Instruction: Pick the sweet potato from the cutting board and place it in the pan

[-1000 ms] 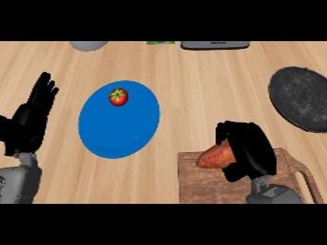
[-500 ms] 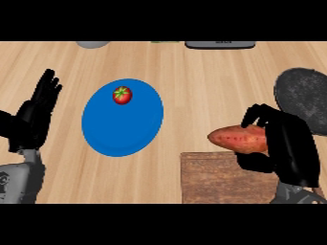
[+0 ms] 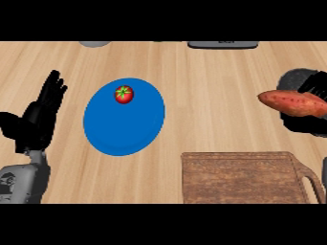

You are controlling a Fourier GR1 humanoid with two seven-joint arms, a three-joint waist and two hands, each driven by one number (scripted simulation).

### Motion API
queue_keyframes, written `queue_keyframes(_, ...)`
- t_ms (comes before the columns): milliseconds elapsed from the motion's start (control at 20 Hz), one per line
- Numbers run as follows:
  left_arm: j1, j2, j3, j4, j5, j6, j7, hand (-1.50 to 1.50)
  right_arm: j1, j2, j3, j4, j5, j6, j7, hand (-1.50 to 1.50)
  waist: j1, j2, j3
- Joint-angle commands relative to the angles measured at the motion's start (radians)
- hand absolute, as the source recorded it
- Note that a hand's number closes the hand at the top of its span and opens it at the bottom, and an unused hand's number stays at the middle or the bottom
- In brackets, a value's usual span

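My right hand [image 3: 320, 125] is at the right edge with its fingers curled round the reddish-orange sweet potato [image 3: 292, 102], which is held up off the counter. The dark round pan [image 3: 295, 78] lies just behind hand and potato and is mostly hidden by them. The brown wooden cutting board [image 3: 244, 177] sits at the bottom right with nothing on it. My left hand [image 3: 36, 119] rests open at the left, fingers up.
A blue plate [image 3: 124, 122] lies left of centre with a red tomato [image 3: 124, 94] on its far part. At the counter's far edge are a grey round object [image 3: 95, 43] and a dark flat object [image 3: 223, 44].
My right hand has lifted the sweet potato off the cutting board and carried it right and away, up to the pan. The left hand has stayed where it was.
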Motion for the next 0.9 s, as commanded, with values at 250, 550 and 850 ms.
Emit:
queue_keyframes(250, -0.051, 0.000, -0.007, -0.016, 0.001, 0.003, 0.056, 0.00, -0.157, -0.266, -0.193, 0.568, 0.027, -0.230, -0.286, 1.50, 0.021, 0.010, 0.002)
queue_keyframes(550, -0.022, -0.018, -0.025, -0.013, 0.005, -0.015, 0.020, 0.00, -0.286, -0.377, -0.259, 0.978, 0.045, -0.405, -0.443, 1.50, 0.049, 0.019, 0.004)
queue_keyframes(850, -0.069, -0.030, -0.041, -0.005, -0.011, -0.001, 0.026, 0.00, -0.357, -0.443, -0.314, 1.221, 0.017, -0.487, -0.566, 1.50, 0.062, 0.029, 0.007)
